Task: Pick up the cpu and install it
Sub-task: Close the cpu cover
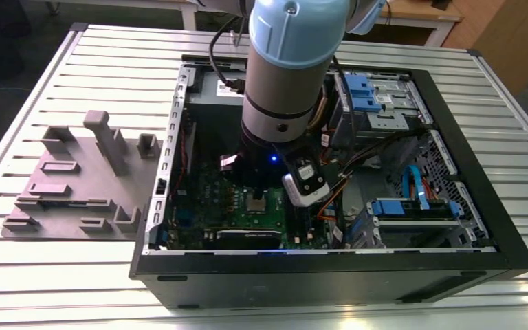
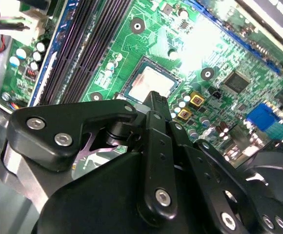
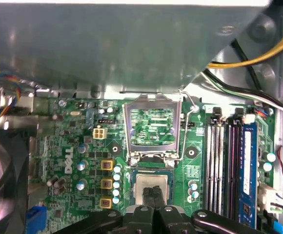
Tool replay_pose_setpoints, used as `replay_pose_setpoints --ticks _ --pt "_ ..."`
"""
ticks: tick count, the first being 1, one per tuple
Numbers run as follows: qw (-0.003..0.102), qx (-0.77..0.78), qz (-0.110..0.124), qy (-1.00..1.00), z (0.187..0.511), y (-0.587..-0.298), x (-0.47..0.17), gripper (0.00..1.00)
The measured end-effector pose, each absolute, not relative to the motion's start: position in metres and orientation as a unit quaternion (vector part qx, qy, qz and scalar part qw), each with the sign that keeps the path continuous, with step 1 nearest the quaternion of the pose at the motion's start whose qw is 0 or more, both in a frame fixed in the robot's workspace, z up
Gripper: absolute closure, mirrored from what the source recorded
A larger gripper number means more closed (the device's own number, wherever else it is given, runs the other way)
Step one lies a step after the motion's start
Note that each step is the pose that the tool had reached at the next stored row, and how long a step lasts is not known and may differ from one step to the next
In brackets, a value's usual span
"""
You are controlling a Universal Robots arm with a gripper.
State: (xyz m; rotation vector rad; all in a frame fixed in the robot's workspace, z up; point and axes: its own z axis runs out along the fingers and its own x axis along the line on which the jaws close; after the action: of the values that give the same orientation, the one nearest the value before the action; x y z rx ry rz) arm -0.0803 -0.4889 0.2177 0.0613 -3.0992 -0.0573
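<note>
The cpu [image 3: 151, 184] is a small silvery square lying flat in the motherboard socket; it also appears in the second wrist view [image 2: 153, 82] and the exterior view [image 1: 258, 203]. My gripper [image 3: 152, 192] hovers just over the chip's near half, its two black fingertips [image 3: 148, 196] pressed together with nothing between them. In the second wrist view the gripper [image 2: 155, 97] points at the chip's edge. The socket's metal frame [image 3: 151, 100] stands upright and open behind the chip, with its lever [image 3: 185, 131] raised beside it.
The arm reaches down into the open computer case [image 1: 337, 271]. A grey power supply box [image 3: 107, 44] and cables [image 3: 249, 58] hang close behind the socket. Memory slots [image 3: 224, 161] flank one side and a fan [image 3: 0, 180] the other. A grey parts fixture [image 1: 71, 179] lies at the exterior view's left.
</note>
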Motion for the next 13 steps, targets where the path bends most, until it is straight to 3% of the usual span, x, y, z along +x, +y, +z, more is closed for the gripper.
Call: replay_pose_setpoints --ticks 13 --pt "0.018 0.029 -0.018 -0.999 0.241 -0.487 -0.080 0.89"
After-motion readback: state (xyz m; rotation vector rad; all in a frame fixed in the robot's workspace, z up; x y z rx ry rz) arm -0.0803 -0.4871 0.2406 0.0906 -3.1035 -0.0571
